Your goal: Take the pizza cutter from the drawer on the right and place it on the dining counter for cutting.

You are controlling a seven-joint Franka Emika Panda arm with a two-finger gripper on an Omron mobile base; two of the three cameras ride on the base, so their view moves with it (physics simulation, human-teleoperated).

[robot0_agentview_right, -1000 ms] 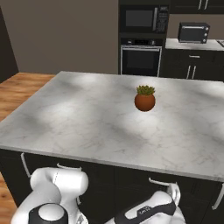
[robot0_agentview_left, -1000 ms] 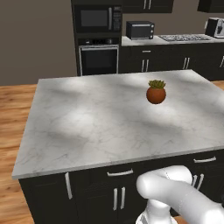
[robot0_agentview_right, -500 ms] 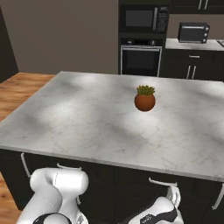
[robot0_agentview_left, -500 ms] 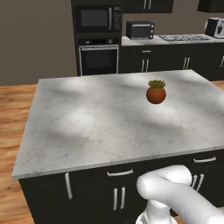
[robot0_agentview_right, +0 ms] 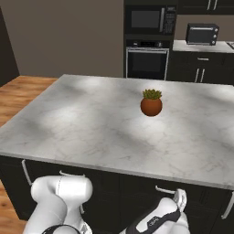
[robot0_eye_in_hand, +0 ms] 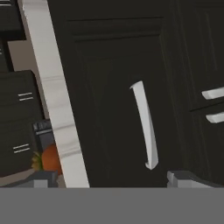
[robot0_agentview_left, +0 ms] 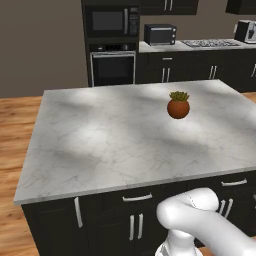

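Marble worktop (robot0_agentview_left: 115, 145) is bare around a plant (robot0_agentview_left: 178, 104). Below its front edge, the tool (robot0_eye_in_hand: 113, 177), fingers apart, is faced at the drawer (robot0_eye_in_hand: 127, 100) handle (robot0_eye_in_hand: 145, 124).

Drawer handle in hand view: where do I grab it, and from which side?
Grip the silver bar handle at mid-length. There it bows off the dark drawer front, likely leaving room for a finger behind. Come straight at the front, with the fingers across the bar's thin width. The open gripper already faces it that way.
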